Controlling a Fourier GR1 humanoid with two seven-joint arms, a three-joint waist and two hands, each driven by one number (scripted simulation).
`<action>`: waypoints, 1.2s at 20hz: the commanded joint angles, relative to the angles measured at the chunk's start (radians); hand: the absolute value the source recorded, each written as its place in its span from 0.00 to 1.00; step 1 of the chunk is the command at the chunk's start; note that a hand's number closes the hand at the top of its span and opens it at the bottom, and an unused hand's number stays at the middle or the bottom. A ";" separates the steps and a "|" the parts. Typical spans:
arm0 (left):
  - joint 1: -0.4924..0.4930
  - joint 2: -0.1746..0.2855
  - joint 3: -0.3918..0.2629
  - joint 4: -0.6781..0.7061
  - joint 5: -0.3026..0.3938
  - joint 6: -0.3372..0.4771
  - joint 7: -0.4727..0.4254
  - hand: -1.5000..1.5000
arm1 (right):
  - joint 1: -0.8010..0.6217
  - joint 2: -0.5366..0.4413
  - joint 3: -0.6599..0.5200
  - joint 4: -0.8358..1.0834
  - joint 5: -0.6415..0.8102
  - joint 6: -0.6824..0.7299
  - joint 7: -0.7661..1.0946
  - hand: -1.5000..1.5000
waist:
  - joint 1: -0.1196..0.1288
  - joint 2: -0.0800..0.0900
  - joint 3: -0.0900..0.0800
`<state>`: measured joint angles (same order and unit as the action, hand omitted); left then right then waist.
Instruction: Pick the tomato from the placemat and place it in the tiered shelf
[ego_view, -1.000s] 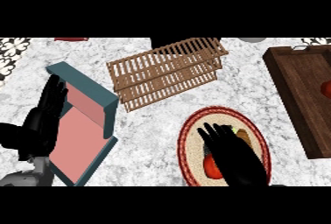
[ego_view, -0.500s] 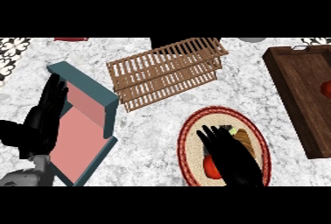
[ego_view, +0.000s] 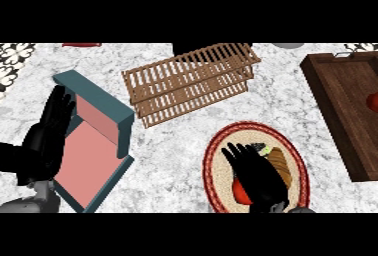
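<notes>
An oval woven placemat (ego_view: 221, 150) with a red rim lies on the counter at the lower right. The red tomato (ego_view: 240, 191) sits on it, mostly hidden under my right hand (ego_view: 258, 177), which hovers over the mat with straight fingers pointing up the view. A brown object (ego_view: 280, 164) lies on the mat beside the fingers. The wooden slatted tiered shelf (ego_view: 188, 82) stands tilted at the upper middle, apart from the mat. My left hand (ego_view: 46, 140) rests open at the left edge, fingers up.
A teal box with a pink inside (ego_view: 92, 150) lies at the left beside the left hand. A dark wooden tray (ego_view: 343, 110) fills the right side, with a red thing (ego_view: 371, 101) at its right edge. The marble counter (ego_view: 170, 150) shows between mat and box.
My right hand has slid slightly left over the placemat, uncovering more of the brown object. The left hand has stayed still.
</notes>
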<state>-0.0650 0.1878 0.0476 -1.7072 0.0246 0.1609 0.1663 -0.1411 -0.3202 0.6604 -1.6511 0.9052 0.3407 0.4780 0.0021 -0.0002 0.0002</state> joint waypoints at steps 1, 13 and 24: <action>-0.054 -0.012 0.009 0.059 -0.018 0.000 0.000 0.50 | 0.030 0.020 -0.004 -0.040 0.018 0.094 0.018 0.00 | -0.004 0.000 0.000; -0.036 0.011 0.073 0.122 0.017 -0.070 -0.087 0.50 | 0.035 0.033 0.037 0.096 0.229 -0.143 -0.186 1.00 | -0.004 0.000 0.000; -0.024 0.004 0.057 0.030 -0.001 -0.051 -0.012 0.50 | -0.086 0.317 0.100 0.086 0.027 -0.102 0.158 1.00 | 0.007 0.001 0.000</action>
<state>-0.0860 0.1660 0.0746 -1.6711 0.0055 0.1303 0.1531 -0.2033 -0.0458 0.7564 -1.5348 1.0306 0.2532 0.5776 0.0077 -0.0024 -0.0049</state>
